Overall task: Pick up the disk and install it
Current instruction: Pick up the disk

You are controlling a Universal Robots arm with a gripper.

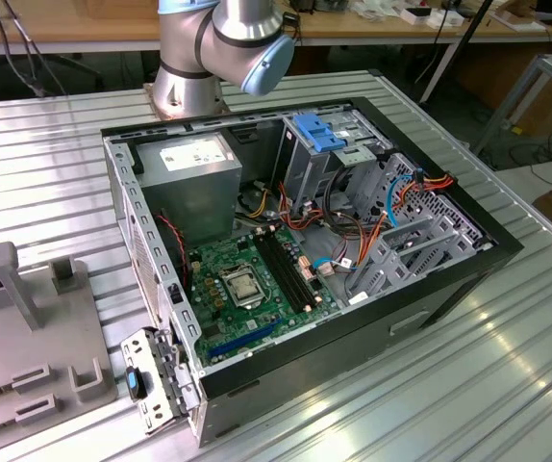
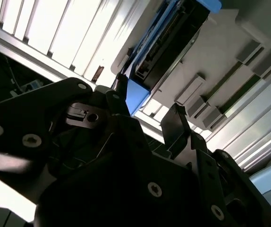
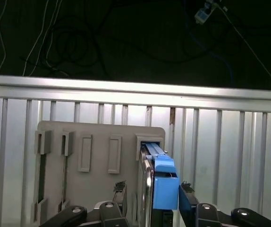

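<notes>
Here the gripper [image 3: 153, 187], spread apart, straddles the disk [image 3: 163, 176] standing on edge in the grey holder [image 3: 97, 137].

Disk upright in its holder slot

The disk [image 3: 160, 182], a dark grey metal body framed by bright blue rails, is stood on its narrow edge and seated in an end slot of the grey holder plate [image 1: 26, 327]. The plate is laid at nine o'clock from the open computer case [image 1: 353, 346] in the exterior view.
</notes>
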